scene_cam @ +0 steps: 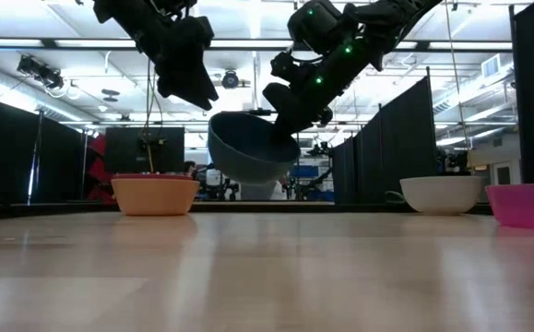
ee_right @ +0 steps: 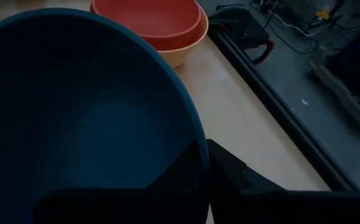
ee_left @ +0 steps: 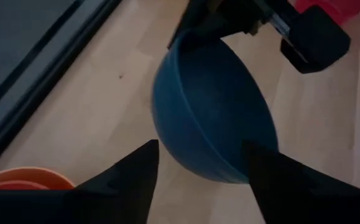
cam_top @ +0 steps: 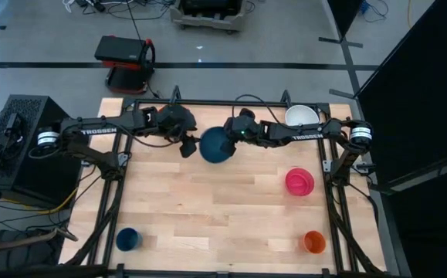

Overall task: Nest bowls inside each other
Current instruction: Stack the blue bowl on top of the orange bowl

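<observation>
A dark teal blue bowl (cam_top: 217,147) hangs tilted above the table's far middle, also seen in the low view (scene_cam: 246,149). My right gripper (cam_top: 231,137) is shut on it from the right. My left gripper (cam_top: 186,145) is open just left of the bowl; in the left wrist view its two fingers stand on either side of the bowl's rounded underside (ee_left: 211,118) without touching it. A red-orange bowl (ee_right: 148,18) sits nested in a yellow-orange bowl (scene_cam: 154,195) on the table near the far edge. My right gripper holds the teal bowl by its rim (ee_right: 198,134), one finger inside the bowl and the other finger (ee_right: 235,177) outside its wall. It comes slanting down from the table's right. The bowl is lifted clear of the table and tilted, its opening toward the right arm.
A white bowl (cam_top: 302,116) stands at the far right and a magenta pink bowl (cam_top: 299,182) at the right. A small orange bowl (cam_top: 314,242) and a small blue one (cam_top: 127,239) sit near the front edge. Black frame rails (cam_top: 327,193) border the table.
</observation>
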### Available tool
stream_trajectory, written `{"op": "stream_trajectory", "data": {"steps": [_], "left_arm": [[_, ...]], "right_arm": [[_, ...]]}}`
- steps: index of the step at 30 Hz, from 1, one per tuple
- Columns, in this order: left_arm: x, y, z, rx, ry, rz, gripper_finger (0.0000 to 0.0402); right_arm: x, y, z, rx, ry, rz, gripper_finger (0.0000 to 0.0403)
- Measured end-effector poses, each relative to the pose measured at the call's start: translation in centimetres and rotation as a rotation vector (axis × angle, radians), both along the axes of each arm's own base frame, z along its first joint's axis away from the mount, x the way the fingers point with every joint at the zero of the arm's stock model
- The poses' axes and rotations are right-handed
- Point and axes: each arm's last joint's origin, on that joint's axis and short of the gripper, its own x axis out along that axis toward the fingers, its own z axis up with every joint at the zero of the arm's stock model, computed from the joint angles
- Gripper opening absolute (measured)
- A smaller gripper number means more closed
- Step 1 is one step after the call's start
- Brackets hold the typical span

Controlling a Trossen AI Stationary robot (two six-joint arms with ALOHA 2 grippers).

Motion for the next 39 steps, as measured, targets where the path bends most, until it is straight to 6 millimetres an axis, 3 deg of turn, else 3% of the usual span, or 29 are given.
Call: {"op": "stream_trajectory", "data": {"steps": [8, 12, 32, 39], "left_arm": [[1.6, 0.6, -1.8, 0.003, 0.046, 0.028, 0.0305], [2.1, 1.1, -2.5, 0.050, 0.066, 0.143, 0.0313], [1.9, 1.6, -2.4, 0.171, 0.094, 0.269, 0.0004], [0.0, 1.5, -1.5, 0.254, 0.171, 0.356, 0.0001]], "right_arm": [[0.2, 0.0, 0.4, -0.008, -0.032, 0.000, 0.0000], [0.3, 0.3, 0.3, -0.010, -0.030, 0.003, 0.0000], [0.5, 0.7, 0.7, -0.005, -0.059, 0.033, 0.0023], [-0.6, 1.3, 3.6, -0.094, -0.088, 0.092, 0.0116]]}}
